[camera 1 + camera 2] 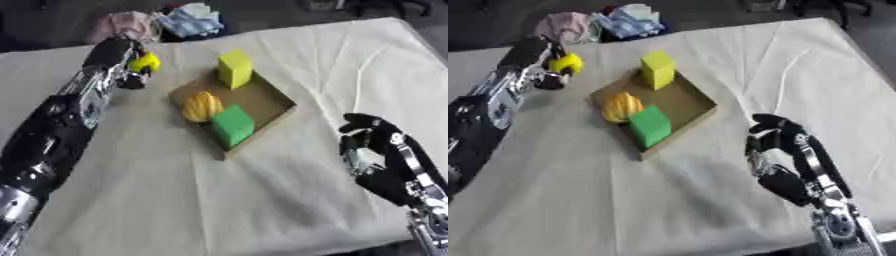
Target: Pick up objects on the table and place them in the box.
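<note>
- Yellow object [146, 62] — small, rounded — sits in the left hand [122, 57], fingers curled round it, above the cloth just left of the box [274, 95]; likely lifted for carrying over.
- Box already holds a yellow block [234, 68], a green block [233, 124] and an orange ridged item [202, 106], the yellow block apart from the other two.
- Right hand [778, 136] idles near the right edge, fingers bent, holding nothing.
- Cream tablecloth [219, 200], wrinkled — bundled fabric [166, 22] beyond the far edge, dark floor behind.

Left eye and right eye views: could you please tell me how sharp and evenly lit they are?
Left eye view: soft throughout, the box edges fuzzy, light even with no glare on the cloth. Right eye view: equally soft, the right hand a dark blur, faint shadows along cloth creases.
</note>
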### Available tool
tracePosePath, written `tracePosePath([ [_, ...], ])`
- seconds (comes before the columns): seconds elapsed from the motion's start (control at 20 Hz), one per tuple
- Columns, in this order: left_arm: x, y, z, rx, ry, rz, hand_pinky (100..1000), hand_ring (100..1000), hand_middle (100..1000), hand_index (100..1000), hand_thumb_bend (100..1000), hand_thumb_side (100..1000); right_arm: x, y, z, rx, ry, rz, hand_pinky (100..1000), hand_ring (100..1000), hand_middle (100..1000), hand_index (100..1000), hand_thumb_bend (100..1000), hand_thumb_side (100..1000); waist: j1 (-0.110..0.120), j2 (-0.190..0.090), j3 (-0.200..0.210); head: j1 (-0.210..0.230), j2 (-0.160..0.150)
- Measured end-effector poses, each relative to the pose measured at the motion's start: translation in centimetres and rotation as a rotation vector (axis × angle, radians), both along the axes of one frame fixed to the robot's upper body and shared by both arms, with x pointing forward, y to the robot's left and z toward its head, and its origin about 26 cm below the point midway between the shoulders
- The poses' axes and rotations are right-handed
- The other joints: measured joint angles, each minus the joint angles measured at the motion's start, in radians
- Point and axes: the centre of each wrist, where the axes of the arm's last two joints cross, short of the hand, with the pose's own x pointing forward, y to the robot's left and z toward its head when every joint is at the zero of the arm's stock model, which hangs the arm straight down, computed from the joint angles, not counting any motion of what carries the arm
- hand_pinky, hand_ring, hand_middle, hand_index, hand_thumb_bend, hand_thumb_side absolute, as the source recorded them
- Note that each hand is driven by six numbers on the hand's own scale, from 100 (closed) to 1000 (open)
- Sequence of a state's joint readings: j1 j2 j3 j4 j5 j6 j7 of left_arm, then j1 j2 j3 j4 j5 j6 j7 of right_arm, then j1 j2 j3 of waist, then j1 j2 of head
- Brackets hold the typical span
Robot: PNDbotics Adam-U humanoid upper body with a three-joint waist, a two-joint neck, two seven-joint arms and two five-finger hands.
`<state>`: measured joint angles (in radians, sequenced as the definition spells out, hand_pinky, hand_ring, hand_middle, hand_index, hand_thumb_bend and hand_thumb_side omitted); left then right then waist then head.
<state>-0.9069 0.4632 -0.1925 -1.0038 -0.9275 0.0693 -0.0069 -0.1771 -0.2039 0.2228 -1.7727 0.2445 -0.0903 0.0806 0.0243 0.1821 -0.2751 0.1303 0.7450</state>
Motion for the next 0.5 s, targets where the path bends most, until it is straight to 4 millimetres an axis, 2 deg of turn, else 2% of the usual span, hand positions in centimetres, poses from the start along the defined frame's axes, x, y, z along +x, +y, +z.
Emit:
tracePosePath([
  [0.15,-0.7,-2.7,2.0,0.013,-0.033,-0.137,549,481,497,636,107,113,0.0,0.0,0.0,0.0,0.0,0.001,598,573,646,811,100,369,0.0,0.0,-0.003,0.0,0.0],
  [0.25,-1.1,-4.7,2.3,0.034,-0.017,-0.237,568,502,517,653,132,135,0.0,0.0,0.0,-0.001,0.0,0.003,598,574,646,811,100,370,0.0,0.0,-0.009,0.002,0.0],
  [0.4,-1.5,-7.3,1.7,0.071,0.04,-0.351,592,542,561,686,203,197,0.0,0.2,0.0,-0.002,0.001,0.01,598,574,646,811,100,371,0.0,0.0,-0.018,0.005,0.0],
  [0.5,-1.6,-8.6,1.0,0.095,0.081,-0.397,599,551,571,693,217,210,0.0,0.3,0.0,0.0,0.0,0.013,598,574,646,811,100,371,0.0,0.0,-0.021,0.007,0.0],
])
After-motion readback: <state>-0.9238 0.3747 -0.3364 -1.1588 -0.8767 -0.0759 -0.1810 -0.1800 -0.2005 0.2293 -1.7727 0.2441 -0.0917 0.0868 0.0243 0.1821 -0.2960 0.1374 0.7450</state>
